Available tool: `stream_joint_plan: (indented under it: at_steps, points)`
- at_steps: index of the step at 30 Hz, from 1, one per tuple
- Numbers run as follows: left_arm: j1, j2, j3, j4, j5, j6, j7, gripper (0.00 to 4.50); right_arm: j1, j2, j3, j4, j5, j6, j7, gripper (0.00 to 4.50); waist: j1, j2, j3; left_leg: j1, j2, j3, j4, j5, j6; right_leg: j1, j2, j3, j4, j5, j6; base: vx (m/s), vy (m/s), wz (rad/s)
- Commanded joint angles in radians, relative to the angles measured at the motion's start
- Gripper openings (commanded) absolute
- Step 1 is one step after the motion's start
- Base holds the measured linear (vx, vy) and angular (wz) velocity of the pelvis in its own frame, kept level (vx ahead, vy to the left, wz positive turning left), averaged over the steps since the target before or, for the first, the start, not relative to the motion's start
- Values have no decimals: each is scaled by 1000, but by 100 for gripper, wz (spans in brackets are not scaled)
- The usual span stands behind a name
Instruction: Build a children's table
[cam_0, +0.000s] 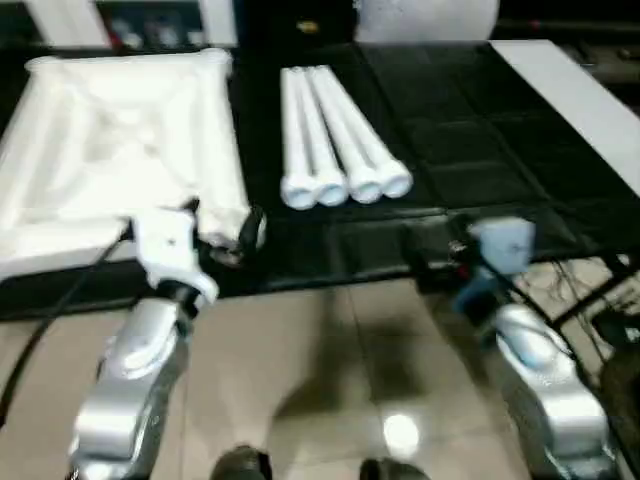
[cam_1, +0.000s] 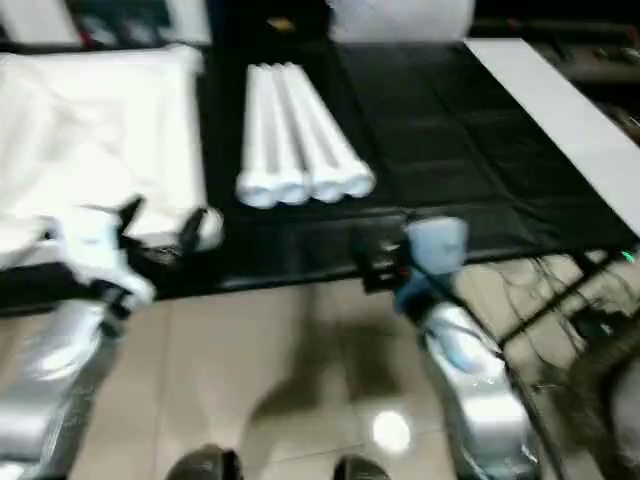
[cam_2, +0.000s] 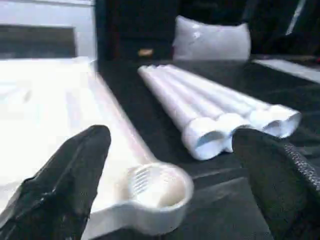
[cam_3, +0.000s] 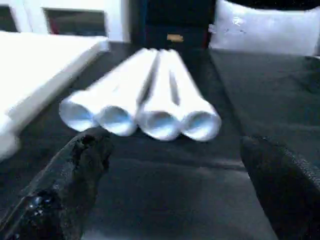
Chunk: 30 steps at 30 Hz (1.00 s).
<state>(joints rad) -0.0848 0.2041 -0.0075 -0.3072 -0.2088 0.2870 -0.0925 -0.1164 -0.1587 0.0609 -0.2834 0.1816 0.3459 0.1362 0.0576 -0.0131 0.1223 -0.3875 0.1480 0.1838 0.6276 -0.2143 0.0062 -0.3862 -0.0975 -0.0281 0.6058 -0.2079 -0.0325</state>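
The white table top (cam_0: 110, 150) lies upside down on the black mat at the left, its ribbed underside up and a round corner socket (cam_2: 159, 186) at its near right corner. Several long white legs (cam_0: 335, 135) lie side by side in the middle of the mat, open ends toward me. My left gripper (cam_0: 225, 230) is open at the top's near right corner, one finger on each side of the socket. My right gripper (cam_3: 175, 185) is open over the mat's near edge, a short way in front of the legs' ends (cam_3: 140, 117), holding nothing.
A black mat (cam_0: 470, 130) covers the low work surface, with a white strip (cam_0: 585, 100) along its right side. A white cushion-like bag (cam_2: 212, 40) sits at the back. Cables (cam_0: 590, 300) lie on the tiled floor (cam_0: 330, 370) at the right.
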Motion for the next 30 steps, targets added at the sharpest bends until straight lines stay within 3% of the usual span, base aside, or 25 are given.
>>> stream_joint_plan:
  at_steps: [1,2,4,6,7,11,12,13,14,15,16,17,18,19,20,21,22,23,24,25,26,27,28,29,30]
  points:
    - [-15,-17,-26,10,27,22,19,444,-12,1,-9,4,-6,13,-18,450,-14,20,-90,52,69,-29,-92,59,189,8,-5,-1,-32,-38,-172,-63,142,3]
    - [-22,-22,-31,19,33,22,19,444,-24,12,-11,12,-4,13,-19,450,-10,20,-88,47,69,-28,-97,9,155,12,-12,4,-38,-59,-163,-71,106,6]
    - [-47,-31,-38,56,60,3,16,444,-51,30,-4,41,-27,0,-20,450,-11,12,-96,46,69,-36,-115,-180,-30,19,-19,16,-42,-123,-105,-73,87,5]
    - [-60,-27,-28,82,80,-3,28,444,-51,31,3,53,-40,-5,-17,450,-10,10,-93,45,64,-38,-124,-317,-121,12,-24,26,-52,-186,-48,-75,37,1]
    - [-65,-21,-26,91,87,-4,32,444,-50,31,5,59,-45,-8,-17,450,-11,6,-96,39,61,-44,-127,-375,-149,15,-28,28,-59,-232,-15,-69,12,-3]
    - [-85,-2,-26,118,125,5,61,444,-55,28,10,76,-46,-14,-26,450,-14,0,-98,43,56,-45,-121,-479,-151,0,-36,34,-84,-371,14,-63,-22,-4]
    - [-92,2,-29,123,143,7,65,444,-57,30,10,82,-47,-17,-26,450,-16,7,-99,46,63,-58,-123,-501,-175,-2,-26,28,-81,-377,13,-59,-43,-1]
    - [-95,4,-31,124,152,12,67,444,-58,31,9,85,-46,-17,-25,450,-23,8,-98,49,73,-71,-128,-535,-205,-1,-7,18,-78,-326,13,-55,-55,-1]
    - [-101,1,-29,129,164,10,70,444,-61,38,4,92,-46,-18,-26,450,-18,14,-95,18,67,-100,-144,-560,-192,24,-14,-5,-60,-294,-5,-51,-77,11]
    - [-105,-3,-27,129,170,11,73,444,-62,44,-2,101,-46,-17,-26,450,-24,30,-95,-6,73,-155,-171,-627,-173,42,-7,-36,-40,-224,-37,-51,-77,11]
    - [-106,-4,-28,127,171,14,73,444,-62,46,-3,104,-46,-16,-26,450,-27,48,-101,5,83,-178,-182,-664,-165,42,4,-50,-30,-194,-63,-36,-102,37]
    - [-103,-15,-22,118,159,13,75,444,-59,51,-8,105,-45,-17,-32,450,-45,53,-97,5,99,-240,-204,-696,-121,41,16,-61,13,-157,-104,-26,-138,55]
    - [-100,-18,-22,110,156,20,75,444,-57,55,-13,105,-46,-12,-41,450,-48,55,-98,-6,70,-256,-200,-681,-71,46,12,-58,20,-151,-137,-26,-138,55]
    - [-95,-15,-29,102,157,24,69,444,-49,61,-17,102,-38,-9,-43,450,-50,46,-104,29,81,-185,-143,-640,-70,13,-14,-28,-45,-235,-152,-21,-196,63]
    - [-94,-15,-30,101,158,24,68,444,-48,61,-17,101,-37,-7,-43,450,-42,18,-96,29,53,-154,-94,-610,-68,0,-41,-14,-96,-358,-161,-24,-246,50]
    - [-79,-7,-45,89,163,31,58,444,-33,60,-12,90,-30,13,-37,450,-17,-12,-84,69,-27,-70,60,-351,-52,-48,-104,-16,-202,-796,-94,-24,-246,50]
    - [-68,-4,-48,84,162,28,52,444,-24,58,-9,85,-30,17,-35,450,-7,-18,-81,33,-19,-66,67,-200,-31,-20,-130,5,-205,-924,-43,-6,-219,4]
    - [-61,-5,-48,80,163,27,48,444,-19,56,-6,83,-32,19,-34,450,24,-16,-94,-19,12,-73,19,-61,-28,41,-143,36,-173,-945,51,47,-144,-12]
    - [-51,-2,-48,76,164,30,40,444,-12,53,-3,81,-34,23,-32,450,36,2,-104,5,36,-74,-35,-84,-47,35,-108,5,-149,-829,64,47,-144,-12]
    - [-46,-1,-47,75,167,30,38,444,-5,52,-1,81,-37,25,-30,450,33,9,-117,-4,50,-75,-76,-100,-53,40,-52,-20,-112,-573,51,32,-106,-1]
    - [-42,1,-46,76,167,31,35,444,1,51,-2,82,-40,25,-29,450,33,17,-121,0,63,-78,-86,-110,-58,40,-42,-24,-100,-469,37,0,-75,1]
    - [-41,3,-44,78,170,33,35,444,6,51,-2,82,-41,22,-29,450,33,29,-121,7,75,-76,-98,-164,-56,34,-41,-19,-93,-351,-2,0,-75,1]
    - [-41,1,-40,80,168,37,35,444,10,52,-4,81,-43,22,-30,450,29,26,-116,0,73,-73,-102,-212,-57,34,-38,-19,-92,-355,-11,0,0,0]
    - [-41,-1,-36,83,164,43,36,444,12,54,-5,80,-43,27,-32,450,30,27,-114,7,68,-70,-102,-285,-74,31,-40,-20,-95,-413,-16,0,0,0]
    - [-40,-6,-30,83,161,48,40,444,15,56,-6,76,-42,34,-33,450,30,27,-115,12,67,-68,-101,-296,-76,29,-43,-16,-98,-418,-22,0,0,0]
